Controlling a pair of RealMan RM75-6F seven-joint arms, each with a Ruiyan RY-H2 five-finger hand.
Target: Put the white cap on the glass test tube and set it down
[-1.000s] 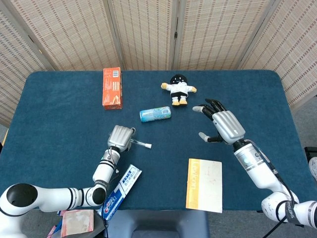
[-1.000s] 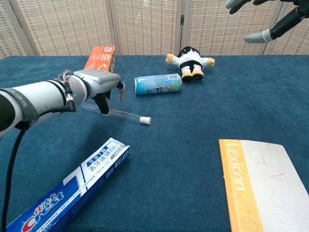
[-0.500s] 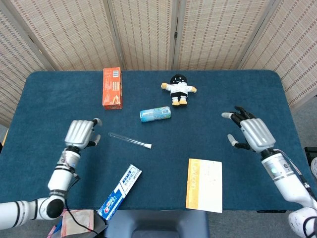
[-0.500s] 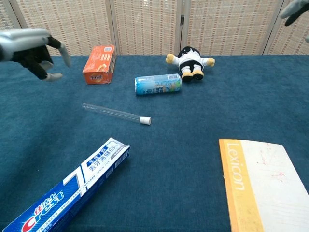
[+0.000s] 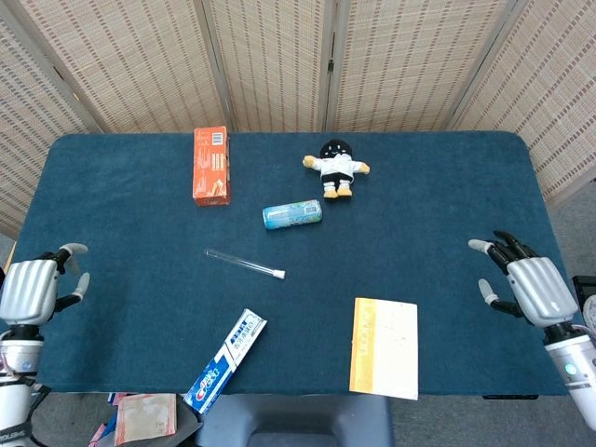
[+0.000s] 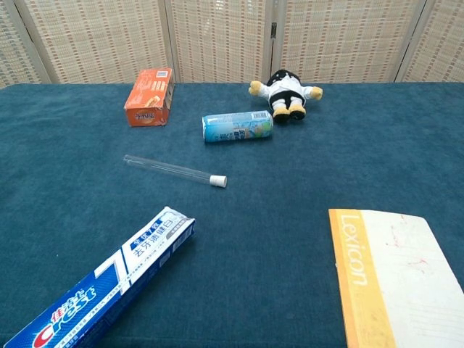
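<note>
Blue cloth covers the table, on which everything is laid out flat. Places are given from the glass test tube, which lies on its side near the middle of the cloth with the white cap seated on its right end; in the chest view the tube and cap are seen the same way, untouched by either hand.

Largest among the surrounding things is a yellow-spined Lexicon notebook, found to the lower right of the tube and well apart from it. A Crest toothpaste box is seen below the tube, near the table's front edge, lying at a slant. An orange carton is placed beyond the tube, toward the screen. A teal can lies on its side just beyond the capped end. A small black-and-white plush figure is set further back, past the can.

Nothing lies across the tube or against it.

Both hands are seen only in the head view, well away from the tube. At the left edge, the left hand is held empty with fingers apart. At the right edge, the right hand is likewise empty, its fingers spread.
</note>
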